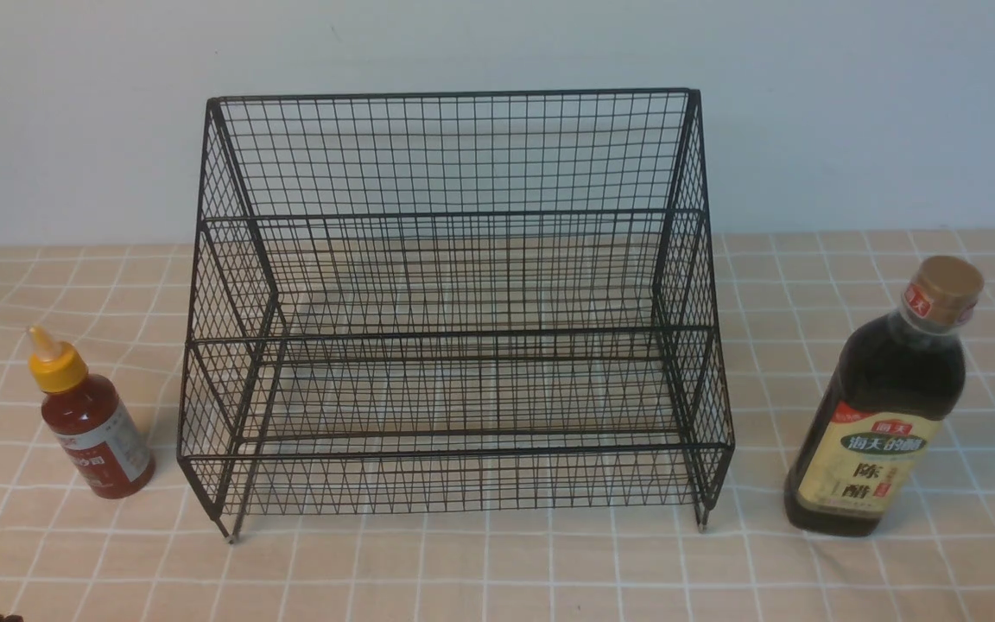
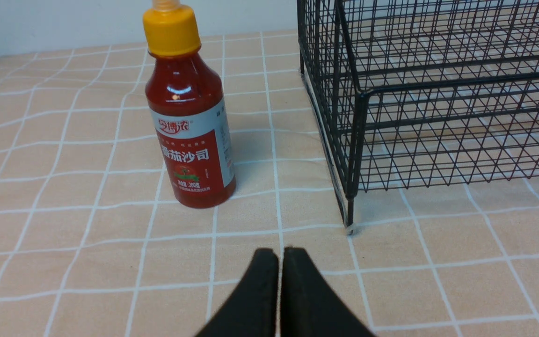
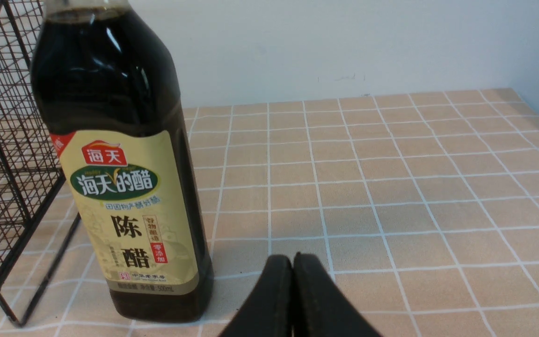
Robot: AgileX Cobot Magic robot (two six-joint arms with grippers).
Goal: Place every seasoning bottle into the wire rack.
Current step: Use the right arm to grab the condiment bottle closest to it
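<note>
- At the left I see the red sauce bottle (image 1: 91, 423) upright on the checked cloth (image 1: 497, 570), near the rack's left side but apart from it
- My left gripper (image 2: 280, 255) is clenched, its fingers pressed together on nothing, low over the cloth on the near side of that bottle
- The wire rack (image 1: 454, 302) stands in the middle, and both bottles are outside it
- The vinegar bottle (image 1: 882, 406) stands upright at the right, near the rack's right side, not touching
- My right gripper (image 3: 293, 262) is also clenched on nothing, on the near side of the vinegar bottle
</note>
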